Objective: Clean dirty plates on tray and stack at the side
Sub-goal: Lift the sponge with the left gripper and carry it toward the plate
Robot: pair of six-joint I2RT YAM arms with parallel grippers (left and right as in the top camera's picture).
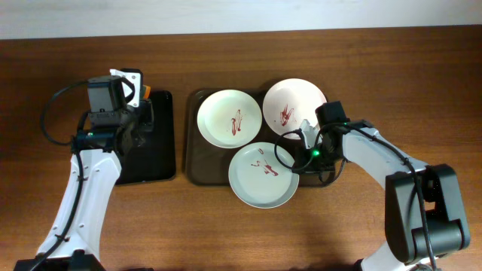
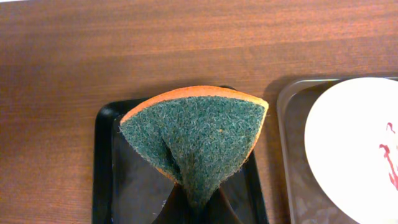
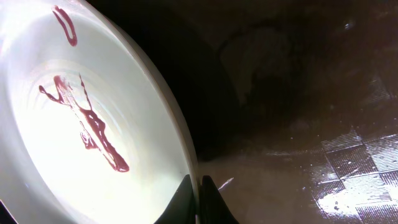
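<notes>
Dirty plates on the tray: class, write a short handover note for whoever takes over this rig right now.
The left gripper is shut on the sponge, over the black tray.
The right gripper is shut on the right rim of the front plate.
The front plate, back-left plate and back-right plate all sit on the brown tray, each streaked red.
Done: sponge and one plate gripped.
Left: wipe all three plates and stack them at the side.
</notes>
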